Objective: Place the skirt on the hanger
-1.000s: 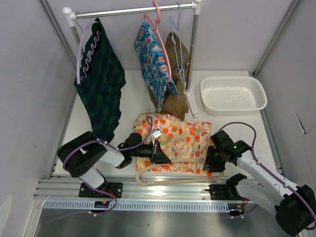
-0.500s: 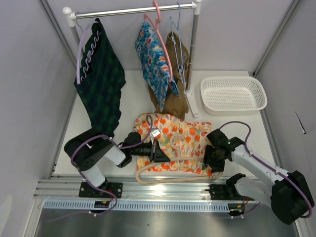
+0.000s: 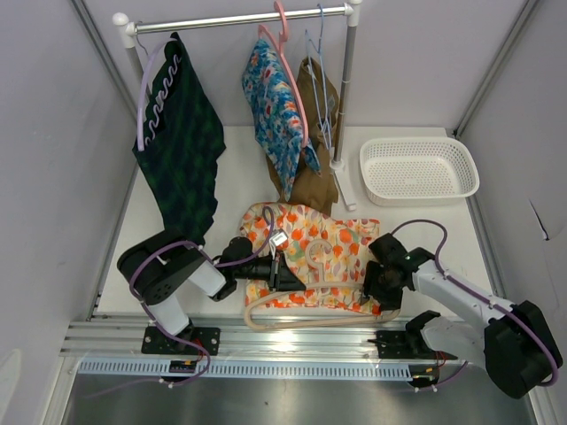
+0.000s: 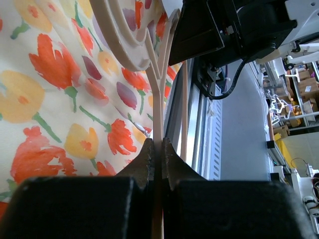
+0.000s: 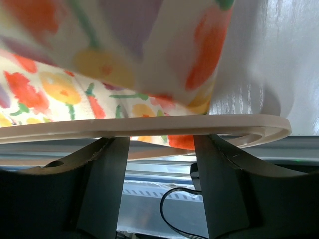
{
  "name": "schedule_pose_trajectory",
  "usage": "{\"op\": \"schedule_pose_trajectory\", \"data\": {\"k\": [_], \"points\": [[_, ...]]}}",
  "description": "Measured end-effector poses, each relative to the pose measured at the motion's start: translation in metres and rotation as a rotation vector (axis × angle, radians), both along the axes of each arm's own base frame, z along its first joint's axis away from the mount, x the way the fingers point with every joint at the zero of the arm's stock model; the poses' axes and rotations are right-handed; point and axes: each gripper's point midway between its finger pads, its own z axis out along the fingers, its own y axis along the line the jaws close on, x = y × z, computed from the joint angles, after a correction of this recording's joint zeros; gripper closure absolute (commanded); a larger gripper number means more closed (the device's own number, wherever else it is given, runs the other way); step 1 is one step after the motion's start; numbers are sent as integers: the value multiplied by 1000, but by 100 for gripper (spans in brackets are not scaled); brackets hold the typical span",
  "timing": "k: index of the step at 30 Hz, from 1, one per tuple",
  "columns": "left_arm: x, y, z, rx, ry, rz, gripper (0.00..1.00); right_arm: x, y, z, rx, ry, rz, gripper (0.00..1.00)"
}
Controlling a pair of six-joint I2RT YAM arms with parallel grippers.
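Observation:
The skirt [image 3: 344, 241], cream with orange and yellow flowers, lies flat on the table's near half. A beige plastic hanger [image 3: 310, 324] lies over it, its hook [image 3: 320, 257] on the cloth and its lower bar along the skirt's near hem. My left gripper [image 3: 285, 276] is shut on the hanger's thin stem [image 4: 158, 107], with the skirt [image 4: 60, 89] spread under it. My right gripper [image 3: 374, 285] stands open at the skirt's right near corner. In the right wrist view the hanger's bar [image 5: 149, 125] crosses just past the fingertips of the right gripper [image 5: 160, 143], under the skirt's edge [image 5: 99, 55].
A clothes rack [image 3: 239, 18] at the back carries a dark green garment [image 3: 182, 150], a blue floral garment [image 3: 276, 111] on a pink hanger, a brown garment [image 3: 314, 177] and bare blue hangers. A white basket [image 3: 418, 168] sits back right. A metal rail [image 3: 292, 341] runs along the near edge.
My right gripper's jaws have spread wider at the skirt's corner, and that arm has drawn in a little. The left gripper stays shut on the hanger.

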Motion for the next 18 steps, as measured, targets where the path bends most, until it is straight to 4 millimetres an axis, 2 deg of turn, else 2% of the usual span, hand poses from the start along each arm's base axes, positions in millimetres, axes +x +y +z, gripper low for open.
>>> {"op": "schedule_pose_trajectory", "data": {"k": [3, 7, 8, 13, 18], "points": [[0, 0, 0, 2, 1, 1, 100, -1, -1, -1, -8, 1, -2, 53], [0, 1, -3, 13, 12, 4, 100, 1, -1, -2, -16, -5, -7, 82], [0, 1, -4, 18, 15, 5, 100, 3, 0, -3, -15, -8, -9, 86], [3, 0, -4, 31, 11, 3, 100, 8, 1, 1, -16, -24, -20, 92], [9, -3, -2, 37, -10, 5, 100, 28, 5, 22, 3, -75, -33, 94]]}}
